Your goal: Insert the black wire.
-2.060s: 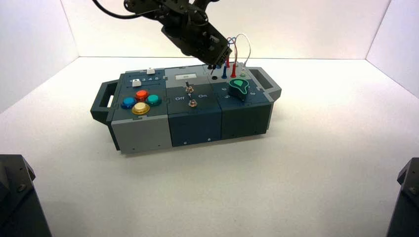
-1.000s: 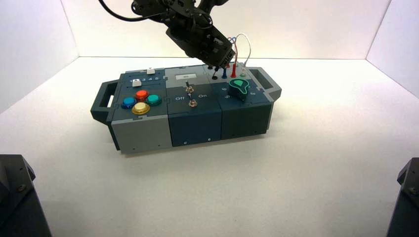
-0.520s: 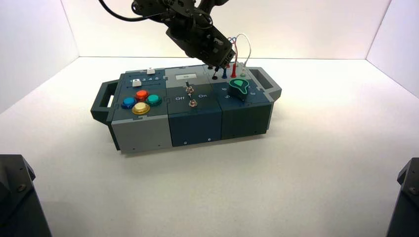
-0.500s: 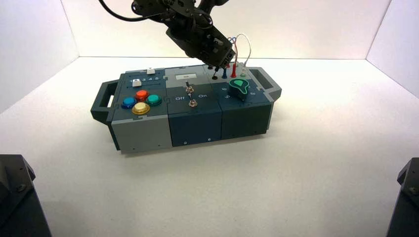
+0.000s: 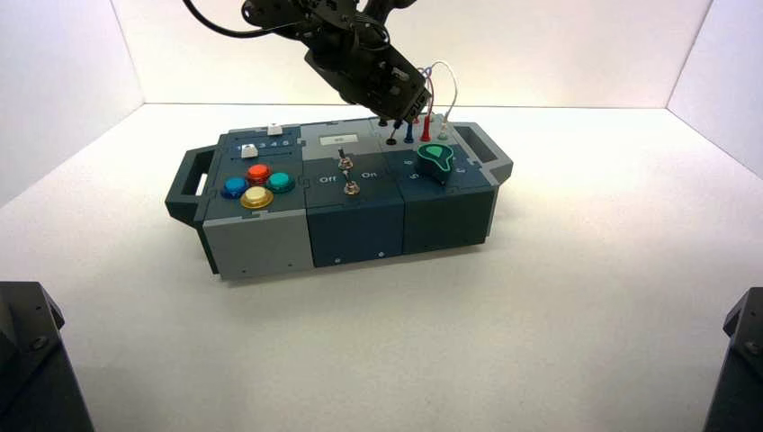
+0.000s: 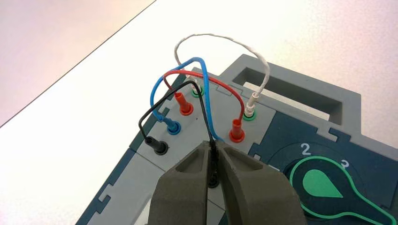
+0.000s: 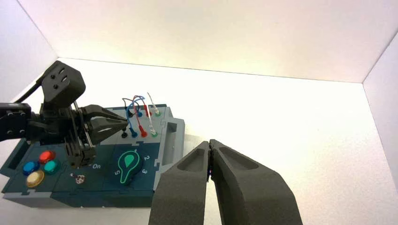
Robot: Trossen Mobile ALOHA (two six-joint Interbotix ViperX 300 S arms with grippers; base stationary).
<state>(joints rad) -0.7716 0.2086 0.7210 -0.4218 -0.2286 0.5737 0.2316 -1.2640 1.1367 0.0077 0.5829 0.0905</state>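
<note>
Box panels [image 5: 354, 222]: matt, smooth, plastic-looking; push buttons [image 5: 256, 197] glossy, translucent-looking plastic. Toggle switches [image 5: 351, 188] show shiny metal; the worktop [image 5: 360, 351] is pale with a matt, smooth finish. Black wire [image 6: 142, 121] smooth-coated, plastic-looking; white wire [image 6: 224, 37] rougher, twisted in look; fingers [image 6: 180, 187] matt, dark plastic.

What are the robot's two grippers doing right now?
Left gripper: closed on the thin black wire's slim black plug, over the box's grey socket panel.
Right gripper: closed, holding nothing, off the box's right side.
</note>
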